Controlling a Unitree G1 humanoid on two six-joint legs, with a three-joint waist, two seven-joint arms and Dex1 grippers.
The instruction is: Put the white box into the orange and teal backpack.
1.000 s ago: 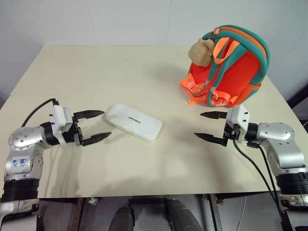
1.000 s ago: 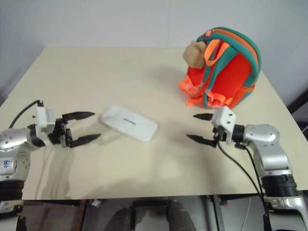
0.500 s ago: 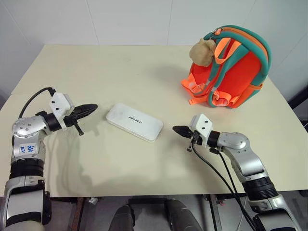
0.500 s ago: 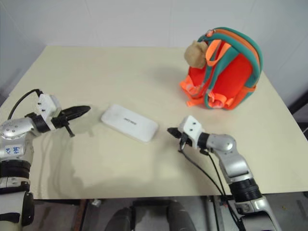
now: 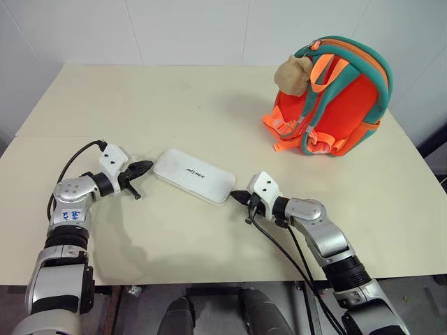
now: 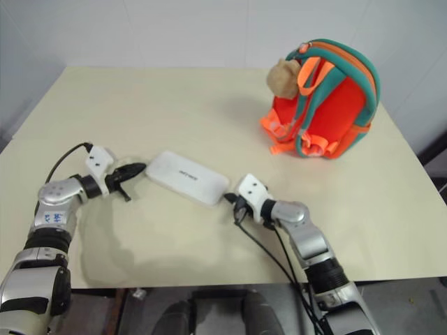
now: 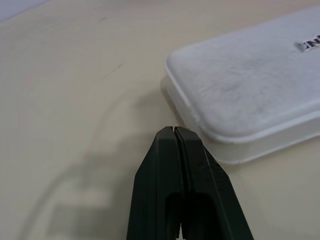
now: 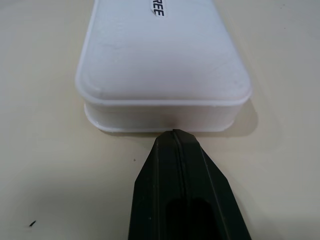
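Observation:
The white box (image 5: 194, 176) lies flat on the table's middle, dark lettering on its lid. My left gripper (image 5: 147, 166) is shut, its tip close to the box's left end, a small gap showing in the left wrist view (image 7: 174, 131). My right gripper (image 5: 235, 196) is shut too, its tip at the box's right end; in the right wrist view (image 8: 175, 133) it meets the short side wall of the box (image 8: 160, 60). The orange and teal backpack (image 5: 335, 98) stands upright at the far right, straps facing me, a tan plush toy (image 5: 293, 75) on it.
The cream table (image 5: 174, 98) spreads wide behind the box, with bare room on the left and far side. Its front edge runs just below both arms. A white wall stands behind the table.
Both grippers went from open to shut and moved inward to the two ends of the box. The box and backpack stayed put.

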